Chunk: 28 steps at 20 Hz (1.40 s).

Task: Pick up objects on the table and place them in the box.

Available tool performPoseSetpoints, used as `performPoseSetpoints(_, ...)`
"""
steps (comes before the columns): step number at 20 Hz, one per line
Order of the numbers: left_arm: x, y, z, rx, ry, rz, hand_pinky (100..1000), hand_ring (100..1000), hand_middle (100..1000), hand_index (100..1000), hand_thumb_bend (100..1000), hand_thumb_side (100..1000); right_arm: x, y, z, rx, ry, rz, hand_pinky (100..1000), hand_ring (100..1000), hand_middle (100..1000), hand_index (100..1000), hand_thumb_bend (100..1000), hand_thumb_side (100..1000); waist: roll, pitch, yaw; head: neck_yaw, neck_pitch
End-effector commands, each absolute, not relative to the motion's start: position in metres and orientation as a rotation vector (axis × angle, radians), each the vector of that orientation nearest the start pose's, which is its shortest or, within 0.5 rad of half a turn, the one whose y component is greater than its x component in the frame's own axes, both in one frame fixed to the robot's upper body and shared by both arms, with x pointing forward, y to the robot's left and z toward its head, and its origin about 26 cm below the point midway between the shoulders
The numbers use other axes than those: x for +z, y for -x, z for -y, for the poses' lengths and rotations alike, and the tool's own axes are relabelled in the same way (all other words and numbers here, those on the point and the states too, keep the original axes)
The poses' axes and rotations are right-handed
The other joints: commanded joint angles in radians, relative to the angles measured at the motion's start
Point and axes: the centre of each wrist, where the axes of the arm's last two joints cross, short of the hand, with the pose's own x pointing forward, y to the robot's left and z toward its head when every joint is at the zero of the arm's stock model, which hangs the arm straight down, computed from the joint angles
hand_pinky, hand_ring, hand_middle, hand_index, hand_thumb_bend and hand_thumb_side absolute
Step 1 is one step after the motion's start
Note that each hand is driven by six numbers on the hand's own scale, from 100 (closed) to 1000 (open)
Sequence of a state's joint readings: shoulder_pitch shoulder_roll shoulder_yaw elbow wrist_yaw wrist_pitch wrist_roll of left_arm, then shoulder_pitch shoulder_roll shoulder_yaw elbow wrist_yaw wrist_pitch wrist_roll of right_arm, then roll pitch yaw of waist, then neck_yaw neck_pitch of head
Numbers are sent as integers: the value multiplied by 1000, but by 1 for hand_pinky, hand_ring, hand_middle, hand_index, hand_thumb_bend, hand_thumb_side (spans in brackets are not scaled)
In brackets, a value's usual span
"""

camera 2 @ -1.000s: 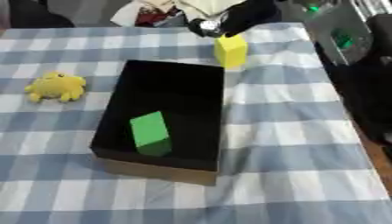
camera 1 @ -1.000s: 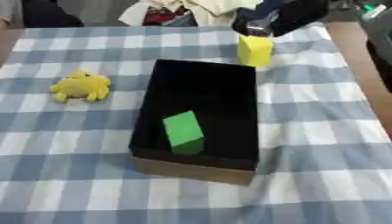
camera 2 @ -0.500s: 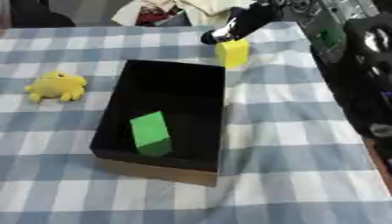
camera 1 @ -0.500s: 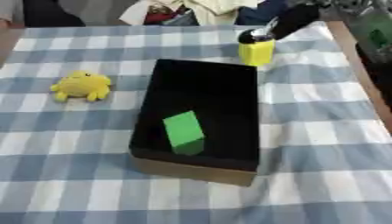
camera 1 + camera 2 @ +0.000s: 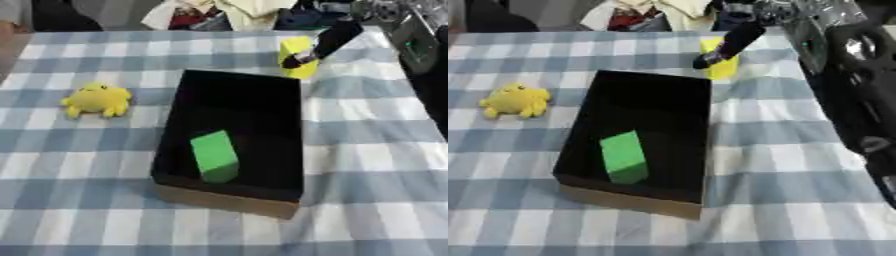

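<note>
Once my right hand (image 5: 322, 44) is grasping the yellow block (image 5: 297, 56), I should lift clear of the box (image 5: 293, 145) wall.

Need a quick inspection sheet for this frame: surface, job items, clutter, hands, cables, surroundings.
Surface: blue-and-white checked cloth over the table.
Job's things: black box at centre holding a green block; yellow block beyond its far right corner; yellow plush toy left of the box.
Clutter: nothing seen on the cloth.
Hands: right hand at the yellow block, finger state unclear; left hand not in view.
Cables: nothing seen.
Surroundings: heap of clothes past the far edge.
</note>
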<state>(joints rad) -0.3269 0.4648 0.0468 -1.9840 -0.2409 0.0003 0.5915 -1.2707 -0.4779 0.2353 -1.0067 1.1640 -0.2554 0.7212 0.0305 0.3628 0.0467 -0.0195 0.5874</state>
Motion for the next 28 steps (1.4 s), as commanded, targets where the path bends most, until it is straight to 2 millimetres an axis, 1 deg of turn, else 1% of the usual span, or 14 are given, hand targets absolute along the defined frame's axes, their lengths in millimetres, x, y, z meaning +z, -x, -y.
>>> performPoseSetpoints(1,232,-299,-289,84,-877,2456,571,687,681,830,100,871,371,-475,218,1871,1282,1146,996,1000,974,1000,635,861,0,-22,4,5,-8)
performPoseSetpoints(11,233,-300,-288,71,-874,2458,572,689,682,831,100,869,369,-486,228,1825,1278,1064,997,1000,975,1000,612,818,-2,-24,13,6,-4)
performPoseSetpoints(12,233,-300,-288,70,-874,2457,572,689,682,831,100,866,369,-487,228,1822,1275,1063,997,1000,973,1000,589,788,-2,-24,15,5,-4)
performPoseSetpoints(13,233,-300,-288,69,-875,2457,571,689,682,831,100,865,369,-487,228,1819,1271,1065,997,1000,973,1000,582,782,-2,-24,15,4,-4)
performPoseSetpoints(14,233,-300,-288,67,-874,2457,571,689,682,831,100,861,369,-488,228,1816,1264,1067,1000,1000,973,1000,536,724,-3,-24,16,3,-4)
performPoseSetpoints(15,233,-300,-288,64,-874,2457,571,689,682,831,100,860,369,-489,228,1814,1253,1066,1000,1000,973,1000,525,710,-3,-25,16,2,-4)
performPoseSetpoints(16,233,-300,-288,61,-874,2457,571,689,682,831,100,856,369,-490,228,1812,1238,1062,1000,1000,975,1000,493,658,-3,-25,17,1,-4)
performPoseSetpoints(17,233,-300,-288,58,-874,2457,571,689,682,831,100,853,368,-491,228,1810,1222,1059,1000,1000,975,1000,477,624,-4,-25,18,0,-5)
performPoseSetpoints(18,233,-300,-288,56,-874,2457,571,689,682,831,100,850,367,-492,228,1809,1206,1057,1000,1000,973,1000,438,567,-4,-25,19,-1,-6)
performPoseSetpoints(22,233,-300,-288,47,-875,2454,570,689,682,831,100,829,368,-494,227,1811,1166,1071,999,994,957,1000,393,448,-5,-23,21,-3,-5)
performPoseSetpoints(25,233,-300,-288,43,-876,2453,570,689,682,831,100,827,369,-494,226,1810,1161,1078,997,989,948,1000,390,430,-8,-23,21,-3,-6)
performPoseSetpoints(28,234,-300,-288,41,-875,2455,570,690,683,831,100,827,369,-495,226,1799,1154,1065,998,989,949,1000,390,437,-10,-22,22,-4,-7)
